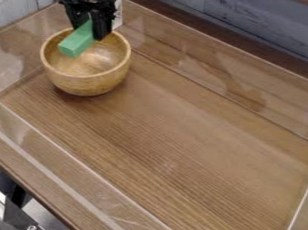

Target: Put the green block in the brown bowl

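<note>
The brown bowl (85,65) stands at the far left of the wooden table, round with thick walls and a paler inside. The green block (79,42) hangs tilted over the bowl's far side, its lower end dipping into the bowl's opening. My black gripper (89,22) points straight down above the bowl and is shut on the block's upper end. Whether the block's lower end touches the bowl's inside I cannot tell.
A clear plastic wall (22,117) runs along the table's left and near edges. A grey plank backdrop (258,20) stands behind the table. Bare wooden tabletop (195,140) stretches to the right and toward the front.
</note>
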Tool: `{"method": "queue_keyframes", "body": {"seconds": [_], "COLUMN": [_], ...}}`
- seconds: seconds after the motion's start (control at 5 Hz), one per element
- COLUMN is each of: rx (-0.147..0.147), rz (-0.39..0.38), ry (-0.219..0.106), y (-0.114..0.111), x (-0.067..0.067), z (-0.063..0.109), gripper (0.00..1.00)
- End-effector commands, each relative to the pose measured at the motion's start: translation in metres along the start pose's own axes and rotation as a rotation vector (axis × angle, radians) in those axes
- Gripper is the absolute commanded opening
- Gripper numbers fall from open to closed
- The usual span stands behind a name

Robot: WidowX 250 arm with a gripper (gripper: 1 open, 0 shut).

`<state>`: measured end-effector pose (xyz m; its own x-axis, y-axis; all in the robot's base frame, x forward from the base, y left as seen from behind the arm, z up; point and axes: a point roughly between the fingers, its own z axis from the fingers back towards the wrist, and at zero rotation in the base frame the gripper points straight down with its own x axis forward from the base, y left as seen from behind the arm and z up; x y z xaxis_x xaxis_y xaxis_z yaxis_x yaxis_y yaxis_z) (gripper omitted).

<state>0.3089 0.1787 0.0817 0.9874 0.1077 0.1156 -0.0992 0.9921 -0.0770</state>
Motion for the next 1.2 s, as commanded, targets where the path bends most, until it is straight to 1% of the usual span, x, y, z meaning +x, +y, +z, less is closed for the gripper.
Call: {"method": "queue_keyframes", "body": {"seconds": [0.0, 0.2, 0.4, 1.0], "rx": [0.030, 0.030, 0.028, 0.001], "rz": [0.007, 0.009, 0.010, 0.003], "ry": [-0.053, -0.045, -0.038, -0.025], "y": [0.009, 0.009, 0.009, -0.007], "x": [0.010, 0.011, 0.012, 0.019], "z": [0.017, 0.011, 0.008, 0.026], "gripper": [0.00, 0.00, 1.00, 1.00]}}
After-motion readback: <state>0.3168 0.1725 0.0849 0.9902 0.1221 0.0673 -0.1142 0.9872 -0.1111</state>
